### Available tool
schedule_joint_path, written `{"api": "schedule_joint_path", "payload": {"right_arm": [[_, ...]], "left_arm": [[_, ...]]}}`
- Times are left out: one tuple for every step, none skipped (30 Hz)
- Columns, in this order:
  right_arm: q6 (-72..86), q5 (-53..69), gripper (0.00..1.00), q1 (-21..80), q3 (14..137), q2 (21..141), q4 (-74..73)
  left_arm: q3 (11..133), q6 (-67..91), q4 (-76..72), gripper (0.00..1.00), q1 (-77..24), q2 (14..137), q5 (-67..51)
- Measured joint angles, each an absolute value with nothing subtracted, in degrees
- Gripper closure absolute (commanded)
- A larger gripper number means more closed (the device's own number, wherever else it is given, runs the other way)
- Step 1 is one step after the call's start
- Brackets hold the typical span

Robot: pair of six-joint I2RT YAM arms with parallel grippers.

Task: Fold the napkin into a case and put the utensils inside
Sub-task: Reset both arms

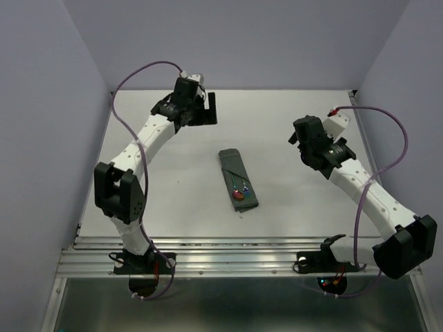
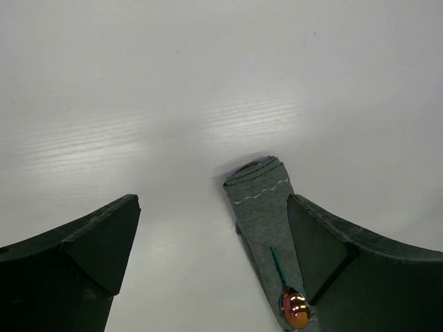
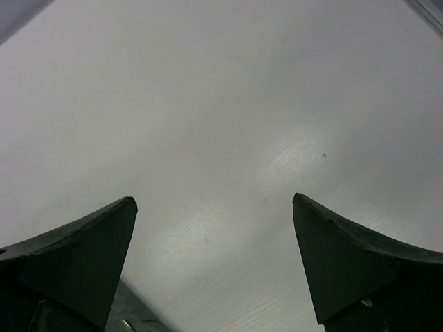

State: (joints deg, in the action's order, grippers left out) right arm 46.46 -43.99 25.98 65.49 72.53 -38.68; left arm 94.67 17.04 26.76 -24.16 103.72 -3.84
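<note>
The napkin lies folded as a narrow dark grey case (image 1: 236, 177) in the middle of the table. In the left wrist view the case (image 2: 265, 207) shows layered folds at its far end. A spoon with a red bowl (image 1: 238, 195) rests on the case's near end, with a small blue tip (image 1: 246, 189) beside it. The spoon bowl (image 2: 294, 309) and its teal handle (image 2: 277, 261) lie along the cloth. My left gripper (image 1: 202, 113) (image 2: 213, 200) hangs open near the middle, apart from the case. My right gripper (image 1: 297, 138) (image 3: 214, 200) is open at the right, holding nothing.
The white table (image 1: 166, 207) ends at a metal rail (image 1: 235, 256) by the arm bases. Pale walls close in the left, back and right sides. A corner of the grey cloth (image 3: 131, 315) shows at the bottom left of the right wrist view.
</note>
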Motion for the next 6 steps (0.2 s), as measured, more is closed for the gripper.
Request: {"api": "schedule_joint_path", "payload": {"right_arm": [[46.85,-44.77,0.0,26.02,65.43,71.48,-38.68],[47.22,-45.6,0.0,26.13,65.34,70.67,-38.63],[47.86,-46.65,0.0,26.3,65.08,69.58,-38.59],[48.21,-47.27,0.0,26.33,64.82,68.79,-38.61],[48.58,-47.92,0.0,26.33,64.55,68.05,-38.68],[48.95,-48.51,0.0,26.33,64.29,67.16,-38.68]], "left_arm": [[94.67,17.02,27.33,0.01,-24.16,101.58,-1.98],[94.67,17.04,27.92,0.01,-24.14,98.17,0.23],[94.67,17.02,28.25,0.01,-24.14,96.84,1.54],[94.67,17.02,28.53,0.01,-24.12,93.14,3.66],[94.65,17.04,28.6,0.01,-24.1,90.74,5.02],[94.56,17.06,28.56,0.01,-24.03,87.85,6.5]]}}
